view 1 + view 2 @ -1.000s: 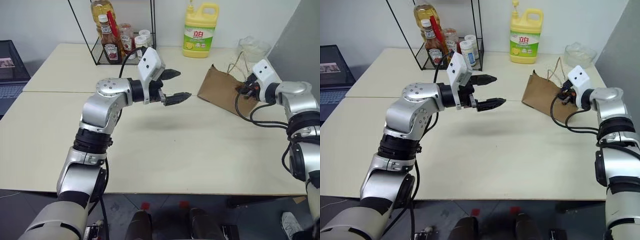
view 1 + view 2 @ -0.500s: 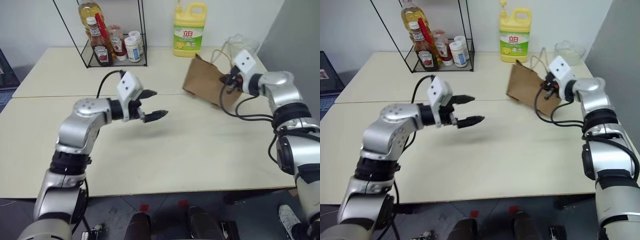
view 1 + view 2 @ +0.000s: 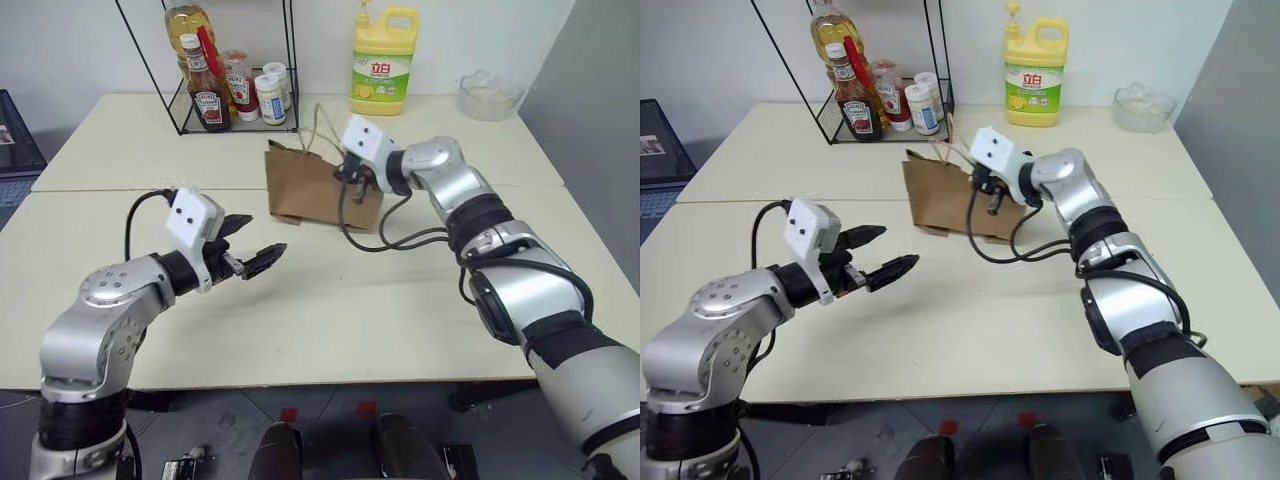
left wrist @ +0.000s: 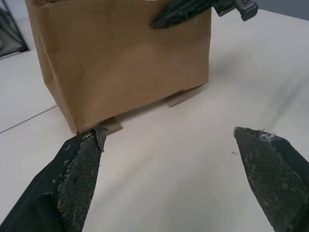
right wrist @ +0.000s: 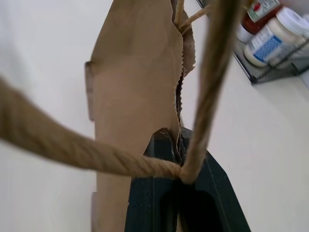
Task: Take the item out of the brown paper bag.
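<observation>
Dragged bag (image 3: 310, 190) from 2 o'clock to 12 by right gripper (image 3: 352, 176), pinching rim; left gripper (image 3: 250, 245) spread; may tear or tip, spilling hidden item

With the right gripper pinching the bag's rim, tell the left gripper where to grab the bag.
Take the free top rim of the bag, coming from its near left. The bag stands upright with a thin paper edge; the right gripper holds the other end, and the left gripper is open, facing it.

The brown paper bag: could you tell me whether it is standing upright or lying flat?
Upright: the brown paper bag stands on its base, mouth up, its rim pinched by the right gripper.
</observation>
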